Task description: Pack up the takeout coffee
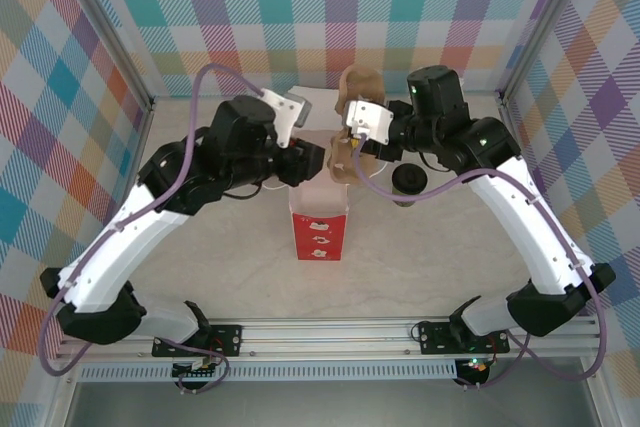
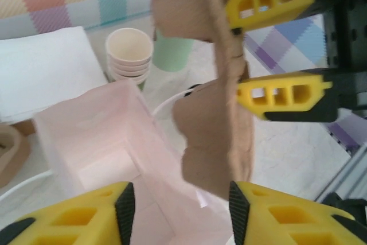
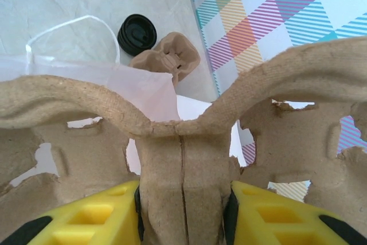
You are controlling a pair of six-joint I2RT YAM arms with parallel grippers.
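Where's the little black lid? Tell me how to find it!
Find the open bag with the red front in the middle of the table. Just right of it, on top of a cup by the right arm, lies the black lid. It is flat, round and black, while the cup carriers nearby are brown and bumpy.

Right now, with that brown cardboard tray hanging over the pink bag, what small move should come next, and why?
Probably the right gripper should ease the cardboard tray straight down into the pink bag. Its fingers clamp the tray on edge over the bag's open mouth, and the left gripper stands open, gripping nothing.
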